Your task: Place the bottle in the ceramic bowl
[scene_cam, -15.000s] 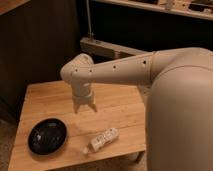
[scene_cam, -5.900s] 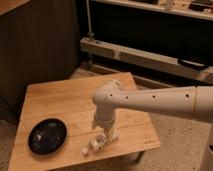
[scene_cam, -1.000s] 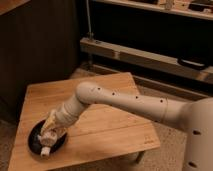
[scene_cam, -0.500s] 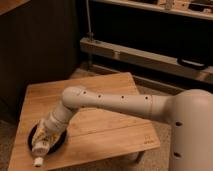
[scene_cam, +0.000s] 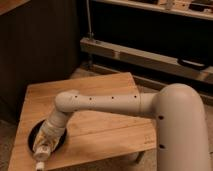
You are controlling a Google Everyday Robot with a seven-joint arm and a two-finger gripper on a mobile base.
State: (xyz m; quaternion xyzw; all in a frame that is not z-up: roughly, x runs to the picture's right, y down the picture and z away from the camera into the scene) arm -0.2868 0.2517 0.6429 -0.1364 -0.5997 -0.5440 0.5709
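The black ceramic bowl (scene_cam: pixel 32 134) sits at the front left of the wooden table, mostly covered by my wrist. My gripper (scene_cam: pixel 46 141) is low over the bowl, pointing down and toward the front edge. It is shut on the white bottle (scene_cam: pixel 42 152). The bottle hangs tilted, with its cap end (scene_cam: pixel 39 165) reaching over the bowl's near rim toward the table's front edge.
The small wooden table (scene_cam: pixel 105 92) stands on a speckled floor. A dark cabinet wall rises behind it, and a low metal shelf rail (scene_cam: pixel 145 55) runs at the back right. My arm spans the table from right to left.
My gripper has carried the bottle from the table's front middle to the bowl. In the last half second it has shifted slightly further over the bowl's near side.
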